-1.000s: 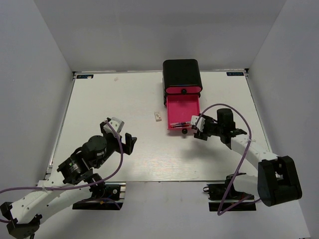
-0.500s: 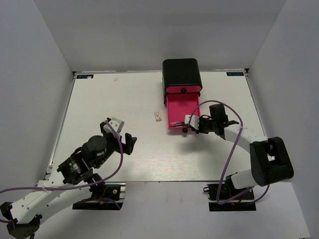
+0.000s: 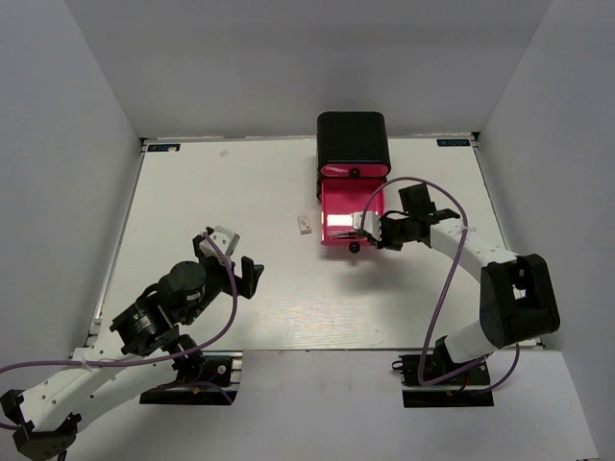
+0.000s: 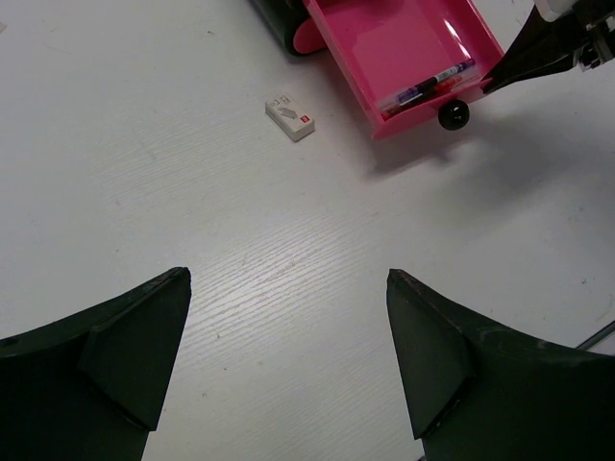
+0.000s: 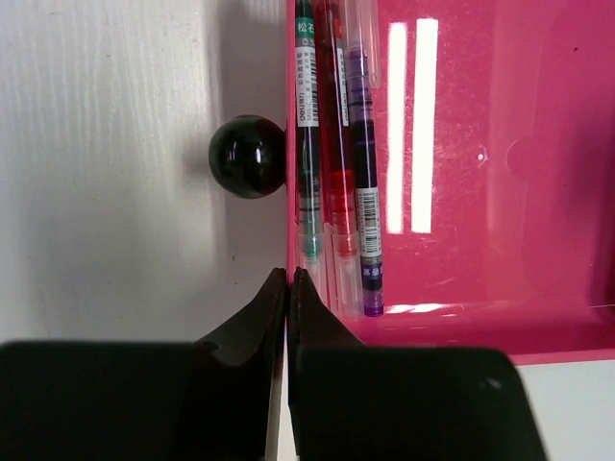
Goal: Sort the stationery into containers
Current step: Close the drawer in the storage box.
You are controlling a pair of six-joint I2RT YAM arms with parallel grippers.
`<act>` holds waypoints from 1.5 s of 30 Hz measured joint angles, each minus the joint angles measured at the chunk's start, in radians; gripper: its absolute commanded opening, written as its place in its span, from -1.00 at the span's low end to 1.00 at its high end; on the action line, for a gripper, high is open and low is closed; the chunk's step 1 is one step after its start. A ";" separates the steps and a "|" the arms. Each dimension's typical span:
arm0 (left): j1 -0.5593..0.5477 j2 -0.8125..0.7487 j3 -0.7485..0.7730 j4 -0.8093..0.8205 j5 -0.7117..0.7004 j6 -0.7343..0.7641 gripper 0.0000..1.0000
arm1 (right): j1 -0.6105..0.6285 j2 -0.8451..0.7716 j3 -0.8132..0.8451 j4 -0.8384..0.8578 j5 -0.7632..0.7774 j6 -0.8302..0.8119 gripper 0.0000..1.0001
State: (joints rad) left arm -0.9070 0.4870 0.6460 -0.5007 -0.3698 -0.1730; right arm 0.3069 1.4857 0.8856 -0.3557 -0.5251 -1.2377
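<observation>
A pink drawer (image 3: 338, 204) stands pulled out of the black cabinet (image 3: 353, 144). Three pens, one green (image 5: 307, 144), one red (image 5: 338, 182) and one purple (image 5: 365, 192), lie side by side along its front wall (image 5: 291, 96). My right gripper (image 5: 288, 274) is shut, with its tips at the right end of that front wall, near the black knob (image 5: 247, 156). A small white eraser block (image 3: 305, 225) lies on the table left of the drawer. My left gripper (image 4: 288, 279) hangs open over bare table, well short of the eraser block (image 4: 289, 116), with nothing between its fingers.
A shut pink drawer with a black knob (image 3: 354, 174) sits above the open one. The table's back edge (image 3: 307, 140) meets the white walls, which enclose three sides. The right arm's purple cable (image 3: 444, 279) loops over the table's right part.
My right gripper has shut and turned a little at the drawer's front corner. The drawer and cabinet shifted slightly. The left arm has not moved.
</observation>
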 measured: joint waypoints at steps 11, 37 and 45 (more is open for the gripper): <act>0.000 0.000 0.000 0.000 0.000 0.000 0.85 | -0.008 0.038 0.185 -0.229 -0.035 0.000 -1.00; 0.000 0.000 0.000 0.000 0.002 0.000 0.85 | -0.019 0.190 0.465 -0.199 -0.043 -0.034 0.81; 0.000 0.014 -0.009 0.035 0.048 0.016 0.42 | -0.023 0.003 0.338 -0.098 -0.061 0.031 0.81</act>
State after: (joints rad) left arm -0.9070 0.5011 0.6373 -0.4652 -0.3218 -0.1566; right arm 0.2844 1.4887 1.2232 -0.4538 -0.5865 -1.2068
